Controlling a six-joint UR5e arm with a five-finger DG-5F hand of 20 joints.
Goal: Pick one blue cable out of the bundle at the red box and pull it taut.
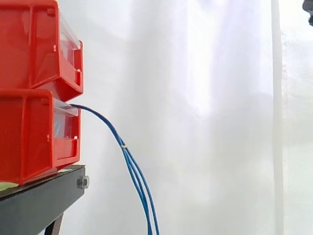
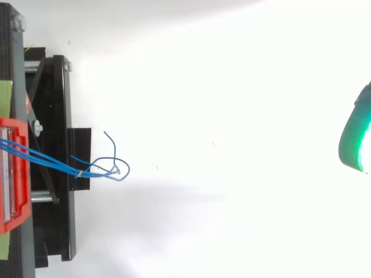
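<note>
Side view: glossy red bins [image 1: 34,132] on a black stand [image 1: 39,203], thin blue cables [image 1: 133,169] drooping before a white curtain [image 1: 205,122]; whether the hand [image 2: 351,143] is open or closed cannot be told.

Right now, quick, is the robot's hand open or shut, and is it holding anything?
Hand: cannot be told; it is well away from the thin blue cables hanging from the lower red plastic bin.
</note>
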